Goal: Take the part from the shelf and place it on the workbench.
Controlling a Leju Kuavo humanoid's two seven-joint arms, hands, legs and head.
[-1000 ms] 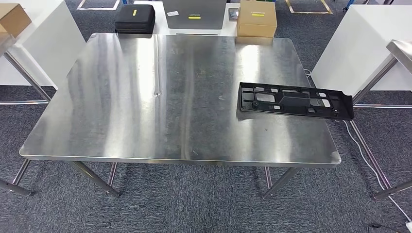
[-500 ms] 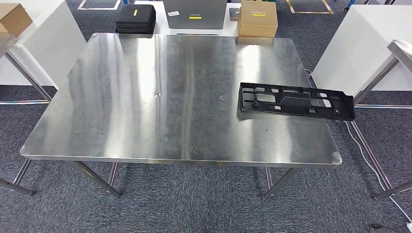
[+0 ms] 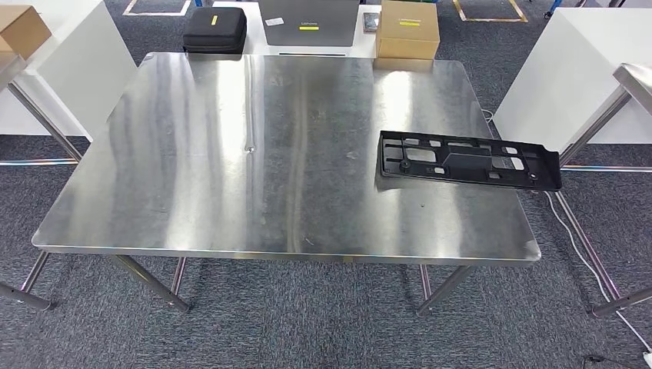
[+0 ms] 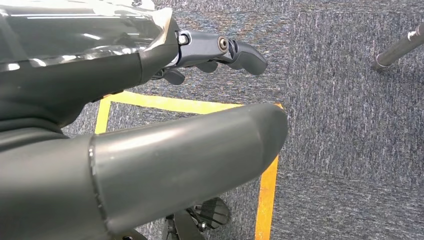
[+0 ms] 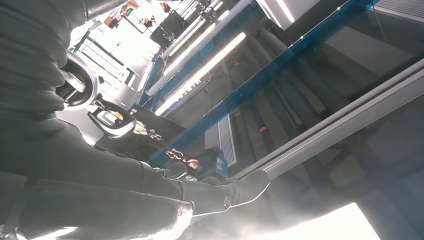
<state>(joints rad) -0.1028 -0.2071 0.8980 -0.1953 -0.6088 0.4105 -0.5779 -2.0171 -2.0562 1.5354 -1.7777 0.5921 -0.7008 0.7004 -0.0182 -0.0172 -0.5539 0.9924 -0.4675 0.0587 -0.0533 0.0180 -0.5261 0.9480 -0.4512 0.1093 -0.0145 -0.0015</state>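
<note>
Head view: cardboard box (image 3: 408,29) behind workbench (image 3: 231,169) holding part (image 3: 469,160).

Head view high over workbench (image 3: 231,154), left wrist facing carpet (image 4: 350,125), right wrist seemingly ceilingward

No text is legible anywhere. Beyond the far edge of the steel workbench (image 3: 231,154), a cardboard box (image 3: 408,29) bears a yellow label and a black case (image 3: 214,30) a small yellow tag, both too small to read; the grey panel (image 3: 310,21) between them carries a tiny unreadable mark
</note>
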